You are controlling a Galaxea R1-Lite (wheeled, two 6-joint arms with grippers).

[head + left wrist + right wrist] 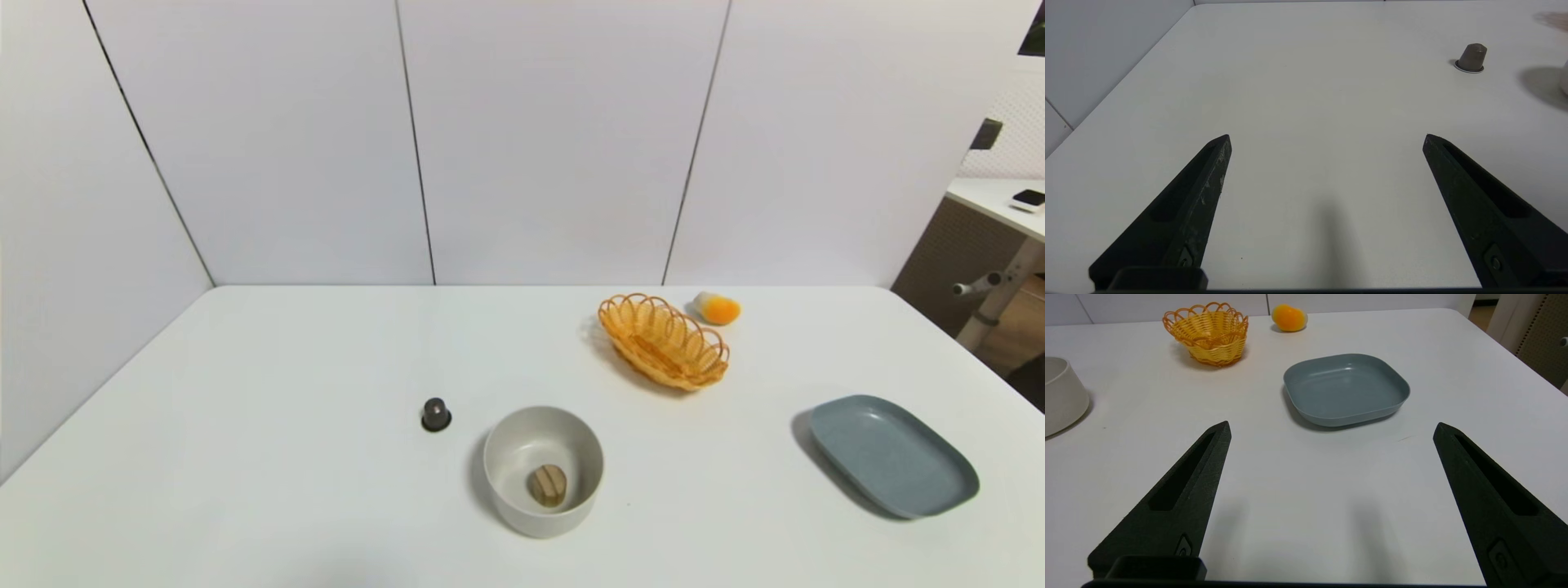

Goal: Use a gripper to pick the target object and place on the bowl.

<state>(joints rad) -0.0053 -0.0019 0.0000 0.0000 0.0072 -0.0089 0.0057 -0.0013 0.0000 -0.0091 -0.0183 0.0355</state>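
The small tan wooden block (547, 484) with a groove line lies on the bottom of the beige-grey bowl (500, 469), near the table's front middle. The bowl's side also shows in the right wrist view (1061, 396). Neither arm shows in the head view. My left gripper (1327, 136) is open and empty over bare table, near the front left. My right gripper (1331, 426) is open and empty over bare table, near the front right, short of the plate.
A dark grey capsule-like cone (436, 414) stands left of the bowl, also in the left wrist view (1471, 58). An orange woven basket (663, 340), an orange-and-white rounded object (718, 309) and a blue-grey plate (894, 454) lie to the right. White walls enclose the back and left.
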